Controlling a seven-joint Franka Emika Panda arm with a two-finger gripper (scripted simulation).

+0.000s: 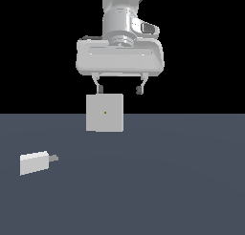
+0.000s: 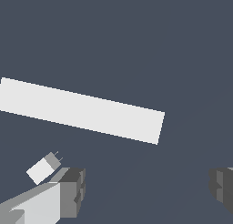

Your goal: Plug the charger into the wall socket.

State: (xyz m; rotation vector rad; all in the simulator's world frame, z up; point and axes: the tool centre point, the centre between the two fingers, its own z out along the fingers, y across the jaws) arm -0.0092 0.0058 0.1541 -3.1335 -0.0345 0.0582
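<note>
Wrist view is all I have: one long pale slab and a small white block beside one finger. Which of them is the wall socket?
Observer: The slab. In the exterior view the wall socket is an upright square-faced block with a tiny orange dot at its centre; you only see its top.
Operator: Where does the charger's prong point?
Observer: The charger lies flat on the floor, prong toward the exterior view's right.
Operator: Am I holding anything?
Observer: No. The gripper hangs open above the floor, near the socket's top, apart from the charger.
</note>
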